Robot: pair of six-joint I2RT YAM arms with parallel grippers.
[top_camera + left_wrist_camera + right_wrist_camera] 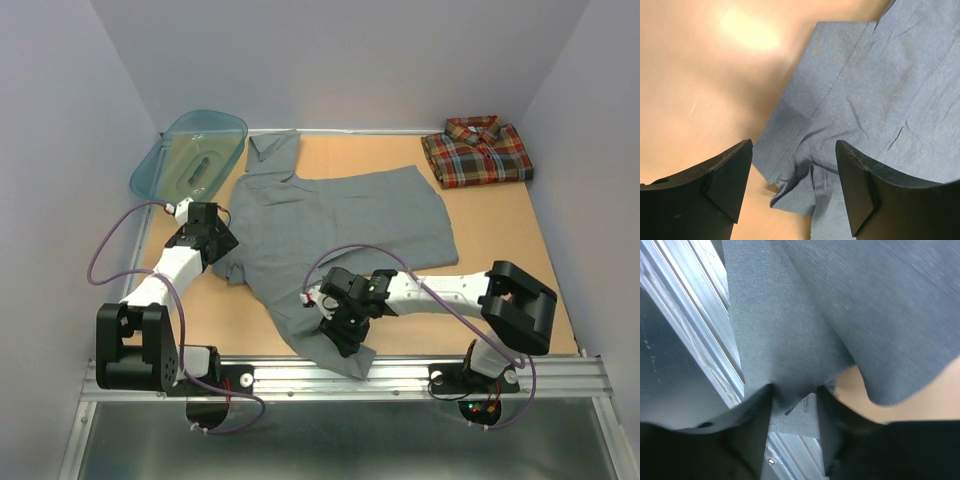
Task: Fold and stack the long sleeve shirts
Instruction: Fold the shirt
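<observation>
The plain grey shirt [340, 215] lies spread out across the middle of the table, collar towards the left. Its near sleeve hangs over the front edge. My left gripper [222, 240] hovers open at the shirt's left side, its jaws [794, 150] straddling a crumpled part of the collar end [805, 185] without touching it. My right gripper [345, 335] is at the near sleeve's end, where its fingers [794, 390] are closing on grey cloth [780, 330] from both sides above the rail. The plaid shirt [477, 152] sits folded at the back right corner.
A teal plastic basin [190, 150] stands tilted at the back left corner, close to the collar. The metal rail [400, 375] runs along the table's front edge, right under the right gripper [690, 325]. White walls enclose three sides.
</observation>
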